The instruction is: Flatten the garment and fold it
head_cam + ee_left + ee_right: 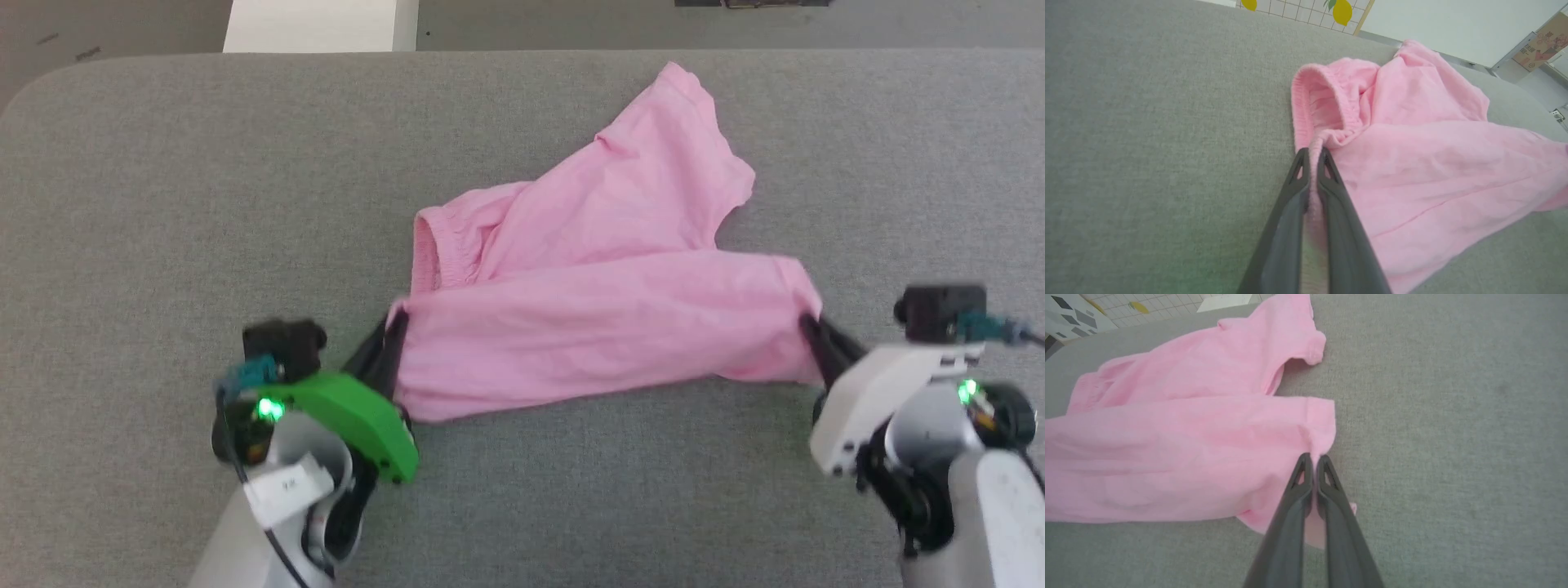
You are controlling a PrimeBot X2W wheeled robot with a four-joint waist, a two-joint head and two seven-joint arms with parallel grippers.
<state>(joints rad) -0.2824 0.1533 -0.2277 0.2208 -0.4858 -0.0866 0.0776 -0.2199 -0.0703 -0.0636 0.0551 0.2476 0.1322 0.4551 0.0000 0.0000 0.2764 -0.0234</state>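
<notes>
The garment lies mid-frame on the grey desk, with its lower leg stretched between the two arms. At lower left, the left fingers are closed tight on the end of the elastic waistband. At right, the right fingers are pinched on the leg hem. Both grips take only a thin bite of the edge, so a harder pull may slip the fabric free. The other leg, angled toward the upper right, may drag or bunch underneath and spoil the fold.
</notes>
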